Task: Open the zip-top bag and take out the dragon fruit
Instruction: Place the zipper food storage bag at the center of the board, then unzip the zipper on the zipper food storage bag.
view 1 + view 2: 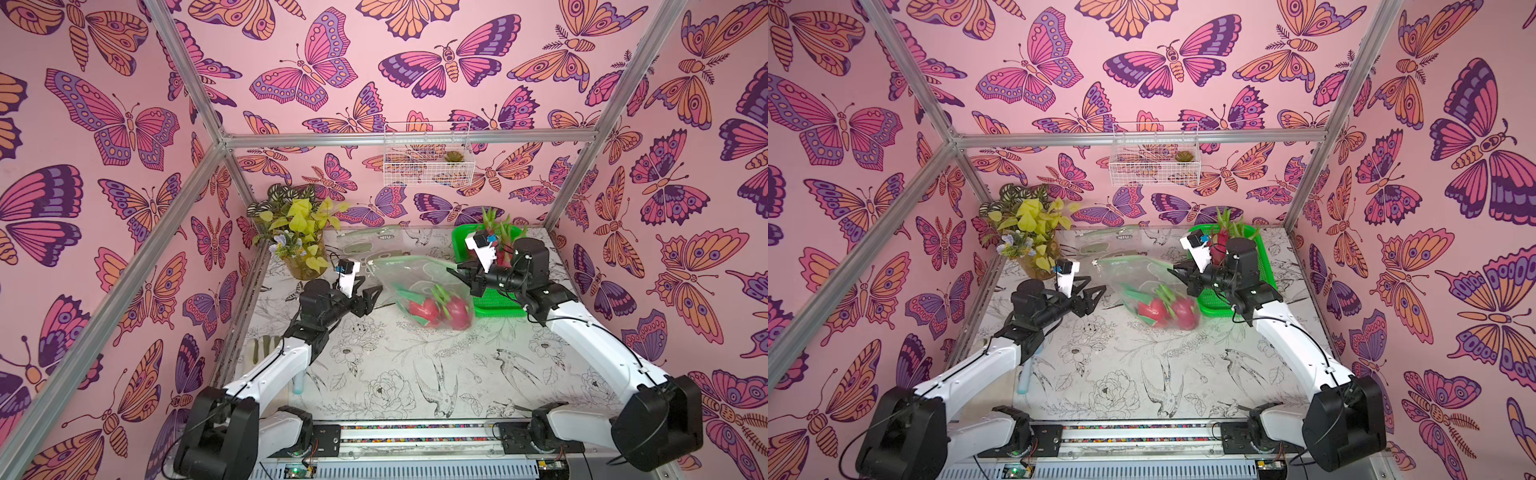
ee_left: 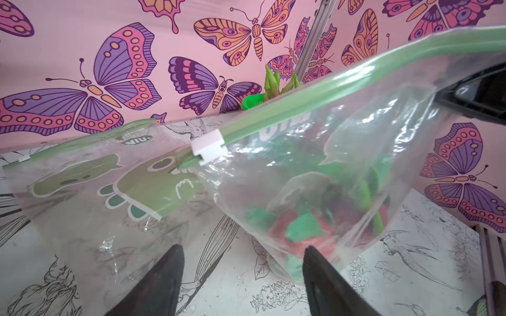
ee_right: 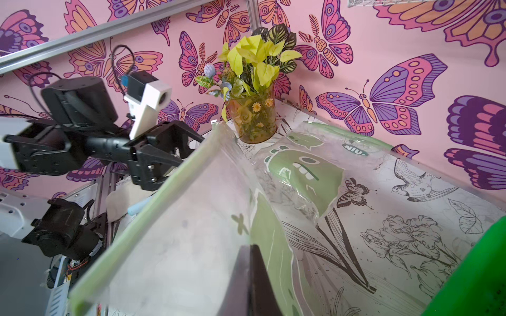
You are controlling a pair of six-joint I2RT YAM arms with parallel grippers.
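One bag [image 1: 419, 278], mid-table, dragon fruit [image 1: 432, 309] inside. My right tool [image 1: 454, 271] pinches its right corner; my left tool [image 1: 373, 297], spread and empty, sits just left of the zip's slider [image 2: 208, 145].

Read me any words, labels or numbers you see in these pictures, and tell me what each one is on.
"NIU": small green label on the empty clear zip-top bag lying flat; following letters unreadable.
Lettering on the lifted clear zip-top bag holding the dragon fruit: too blurred to read.
Nothing else legible.
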